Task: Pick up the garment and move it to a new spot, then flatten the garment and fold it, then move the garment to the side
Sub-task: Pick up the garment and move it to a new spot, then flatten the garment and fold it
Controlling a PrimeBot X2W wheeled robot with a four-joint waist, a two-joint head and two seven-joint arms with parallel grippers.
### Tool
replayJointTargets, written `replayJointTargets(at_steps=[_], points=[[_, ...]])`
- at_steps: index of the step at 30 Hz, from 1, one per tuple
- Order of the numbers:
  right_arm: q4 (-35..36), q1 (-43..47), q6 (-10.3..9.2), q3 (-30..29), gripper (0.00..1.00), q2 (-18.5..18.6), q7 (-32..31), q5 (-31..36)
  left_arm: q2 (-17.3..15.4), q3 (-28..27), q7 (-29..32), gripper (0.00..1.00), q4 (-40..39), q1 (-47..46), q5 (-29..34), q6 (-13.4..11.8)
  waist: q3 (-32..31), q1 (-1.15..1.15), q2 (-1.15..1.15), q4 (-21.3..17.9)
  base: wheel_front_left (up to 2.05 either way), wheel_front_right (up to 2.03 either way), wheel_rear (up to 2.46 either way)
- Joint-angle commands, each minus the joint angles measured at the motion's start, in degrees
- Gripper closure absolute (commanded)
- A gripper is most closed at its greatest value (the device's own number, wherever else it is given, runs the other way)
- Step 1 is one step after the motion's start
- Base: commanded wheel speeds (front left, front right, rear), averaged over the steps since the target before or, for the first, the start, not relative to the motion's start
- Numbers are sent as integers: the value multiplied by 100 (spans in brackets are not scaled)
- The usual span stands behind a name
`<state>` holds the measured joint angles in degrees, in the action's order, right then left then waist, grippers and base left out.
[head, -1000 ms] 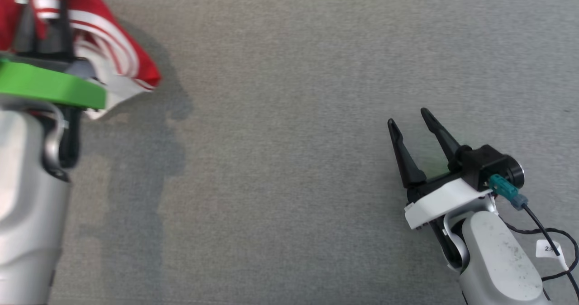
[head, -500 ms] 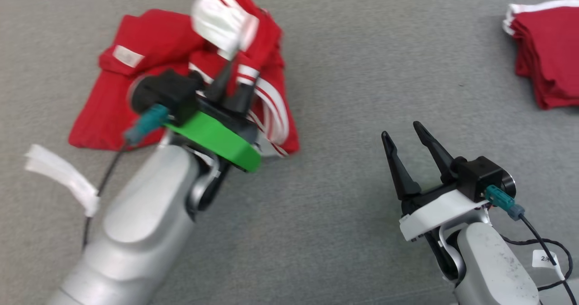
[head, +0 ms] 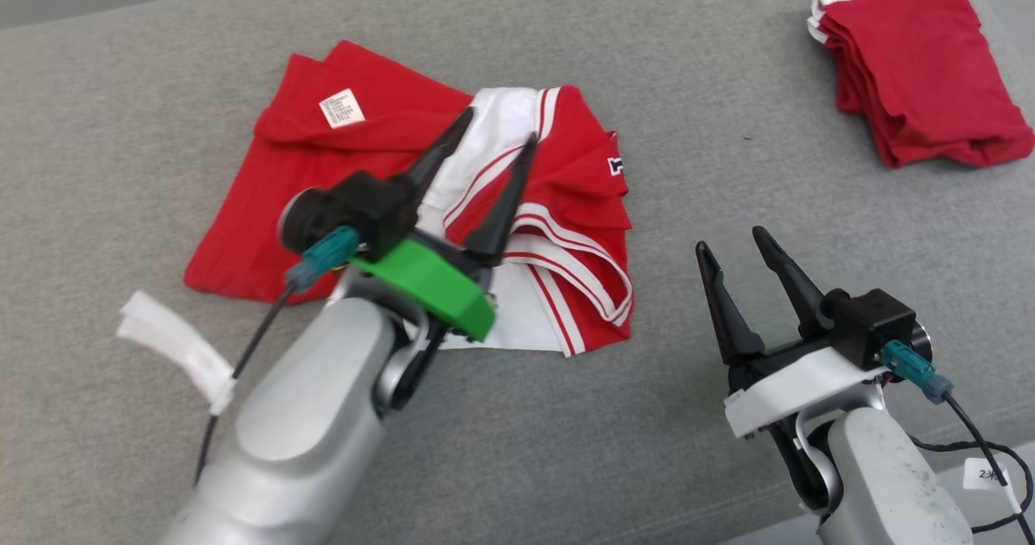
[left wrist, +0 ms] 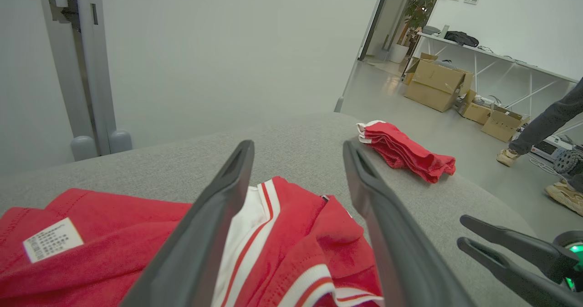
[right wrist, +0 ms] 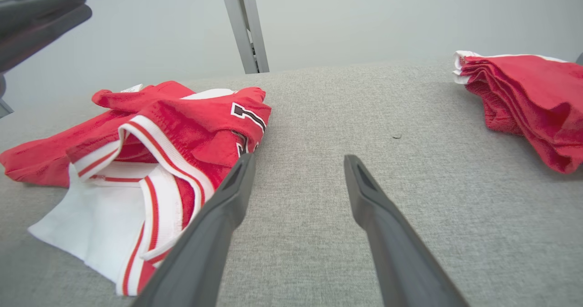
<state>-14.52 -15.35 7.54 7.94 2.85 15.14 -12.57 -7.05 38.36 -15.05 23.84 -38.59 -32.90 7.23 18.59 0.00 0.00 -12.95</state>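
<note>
The garment [head: 380, 141], a red jersey with white panels and stripes, lies crumpled on the grey padded surface [head: 687, 108] left of centre. My left gripper [head: 499, 128] hangs open just above its middle, both fingers spread over the white part, holding nothing. The left wrist view has the garment [left wrist: 114, 238] below the open left gripper [left wrist: 298, 144]. My right gripper [head: 731, 240] stands open to the garment's right, apart from it. In the right wrist view the garment [right wrist: 182, 125] lies left of the open right gripper [right wrist: 299, 157].
A folded stack of red cloth [head: 914, 68] sits at the far right of the surface, also in the wrist views [left wrist: 405, 150] [right wrist: 528, 97]. Beyond the surface's edge are cardboard boxes [left wrist: 437, 81] and a person's leg [left wrist: 542, 125]. Bare grey fabric lies between garment and stack.
The head camera has swung to the right. My left gripper has opened and let go of the garment, which now lies spread lower on the surface. The right gripper stays open.
</note>
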Motion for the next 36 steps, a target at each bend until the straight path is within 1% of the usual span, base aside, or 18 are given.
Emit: replayJointTargets(at_steps=[1, 5, 9, 14, 22, 26, 31, 36], points=[[-6, -10, -10, -27, 0, 17, 0, 7, -98, -234, -15, 0, -32, 173, 118, -18, -139, 0, 0, 218, 0, 0, 0], [-34, 35, -11, -79, 0, 18, 0, 50, -214, -987, -8, 0, -79, 656, 390, -43, -307, 0, 0, 439, 0, 0, 0], [-92, 135, -11, -111, 0, 18, 0, 111, -238, -1741, -8, 0, -146, 1193, 674, -60, -511, 0, 0, 639, 0, 0, 0], [-177, 288, -11, -141, 0, 18, 0, 161, -109, -2516, -9, 0, -252, 1925, 1055, -34, -784, 0, 0, 847, 0, 0, 0], [-306, 652, -11, -141, 0, 18, 0, 170, 177, -3392, -9, 0, -489, 3125, 1499, 19, -1208, 0, 0, 1015, 0, 0, 0], [-382, 796, -11, -150, 0, 18, -1, 205, 283, -3683, -9, 0, -586, 3594, 1615, 29, -1294, 0, 0, 1093, 0, 0, 0], [-440, 879, -11, -133, 0, 18, -1, 251, 344, -3670, -9, 0, -657, 3822, 1639, 33, -1273, 0, 0, 1210, 0, 0, 0], [-465, 567, -10, 136, 0, 18, -1, 517, 377, -3503, -9, 0, -709, 3615, 1616, 31, -1076, 0, 0, 1358, 0, 0, 0]])
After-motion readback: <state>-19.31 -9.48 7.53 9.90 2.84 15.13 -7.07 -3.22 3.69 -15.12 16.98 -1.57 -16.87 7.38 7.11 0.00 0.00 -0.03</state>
